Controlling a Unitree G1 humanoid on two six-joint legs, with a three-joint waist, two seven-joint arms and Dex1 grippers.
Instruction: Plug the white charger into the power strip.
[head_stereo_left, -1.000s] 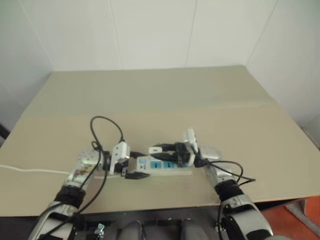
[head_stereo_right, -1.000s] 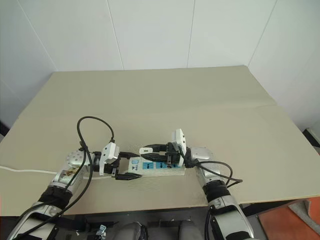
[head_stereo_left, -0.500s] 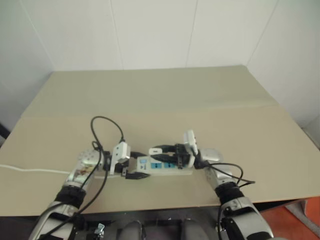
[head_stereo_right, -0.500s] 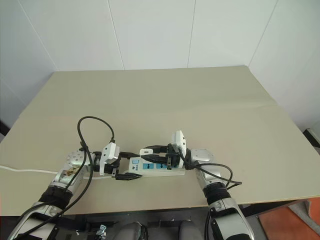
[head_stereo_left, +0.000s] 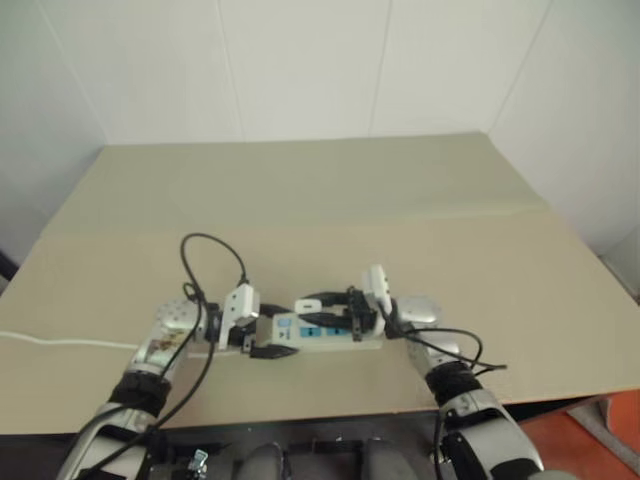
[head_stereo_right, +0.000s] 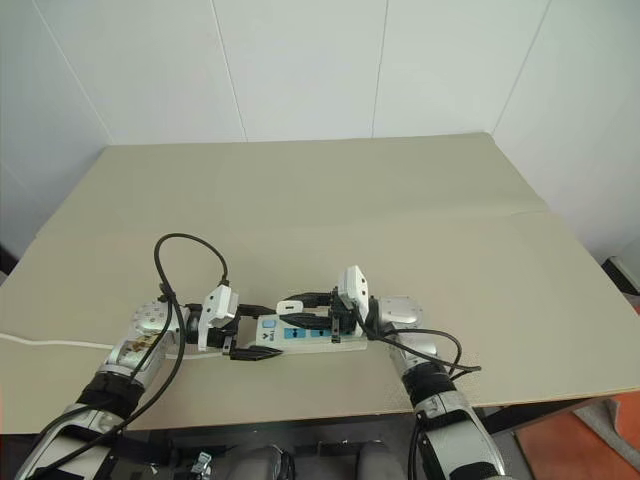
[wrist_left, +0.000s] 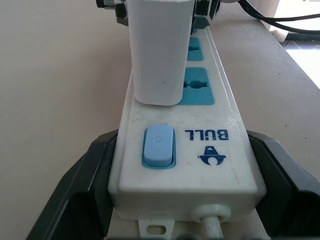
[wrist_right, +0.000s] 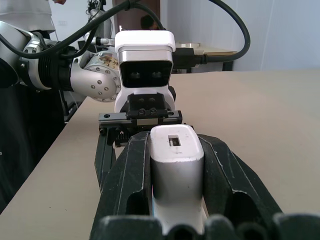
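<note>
The power strip (head_stereo_left: 325, 333) lies on the beige table near its front edge, blue sockets up. My left gripper (head_stereo_left: 272, 335) is shut on its switch end, one black finger (wrist_left: 85, 185) on each long side. The white charger (wrist_left: 160, 50) stands upright on the strip at the socket nearest the blue switch, and its prongs are hidden. My right gripper (wrist_right: 175, 145) is shut on the charger (wrist_right: 176, 160) from the other end, with a black finger (wrist_right: 127, 185) on either side. The two grippers face each other along the strip.
The strip's thin white cord (head_stereo_left: 60, 342) runs off to the left over the table (head_stereo_left: 330, 200). A black cable loops above my left wrist (head_stereo_left: 215, 250), and another trails by the right wrist (head_stereo_left: 455, 345). The table's front edge (head_stereo_left: 330, 412) is close in front of the strip.
My right wrist has tipped slightly over the strip with the charger still in its grip. The left gripper and the power strip have stayed put.
</note>
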